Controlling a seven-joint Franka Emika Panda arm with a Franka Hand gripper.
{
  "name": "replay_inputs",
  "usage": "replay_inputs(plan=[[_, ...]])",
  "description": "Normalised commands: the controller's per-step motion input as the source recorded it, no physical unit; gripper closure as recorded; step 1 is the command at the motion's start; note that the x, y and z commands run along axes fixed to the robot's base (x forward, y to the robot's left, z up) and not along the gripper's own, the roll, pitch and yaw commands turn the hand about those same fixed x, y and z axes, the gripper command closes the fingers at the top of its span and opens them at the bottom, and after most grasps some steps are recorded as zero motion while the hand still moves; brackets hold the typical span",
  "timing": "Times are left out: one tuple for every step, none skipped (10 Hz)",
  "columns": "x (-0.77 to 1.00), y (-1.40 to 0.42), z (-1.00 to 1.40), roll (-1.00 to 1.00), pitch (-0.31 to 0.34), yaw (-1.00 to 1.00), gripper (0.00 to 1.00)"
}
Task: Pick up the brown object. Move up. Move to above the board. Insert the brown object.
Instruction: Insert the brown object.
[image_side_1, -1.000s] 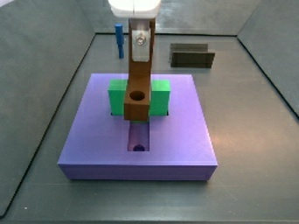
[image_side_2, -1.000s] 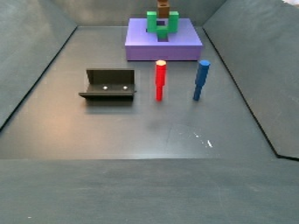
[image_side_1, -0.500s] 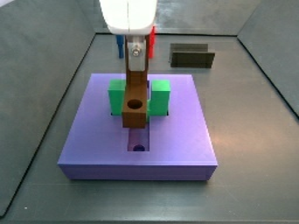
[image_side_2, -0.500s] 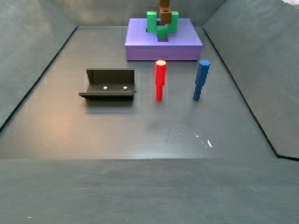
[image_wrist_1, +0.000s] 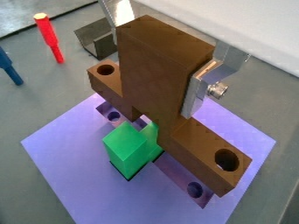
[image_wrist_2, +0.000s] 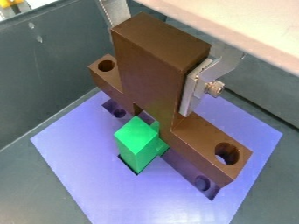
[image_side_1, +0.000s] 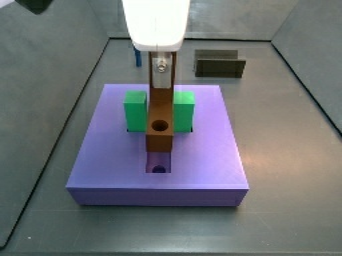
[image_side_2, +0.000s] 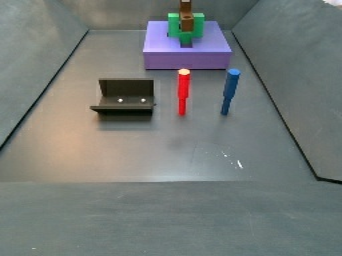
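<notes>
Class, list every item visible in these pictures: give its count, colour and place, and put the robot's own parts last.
board: one, lavender-purple, middle of the floor.
green block: one, U-shaped, on the board.
brown object: one, orange-brown, upright in the green block's gap, over the groove.
red peg: one, upright on the floor.
blue peg: one, upright beside the red peg.
fixture: one, dark, on the floor.
gripper: one, silver fingers clamping the brown object's top.
</notes>
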Motion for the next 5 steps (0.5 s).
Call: replay_inputs(plan=[[0.08,0.00,-0.16,0.10,0.000,0.00,1.00],[0.03,0.00,-0.12,0.18,0.000,0.00,1.00],[0.01,0.00,-0.15,0.22,0.000,0.00,1.00],[0.00,0.00,-0.16,0.16,0.000,0.00,1.00],[0.00,0.00,-0.18,0.11,0.000,0.00,1.00]])
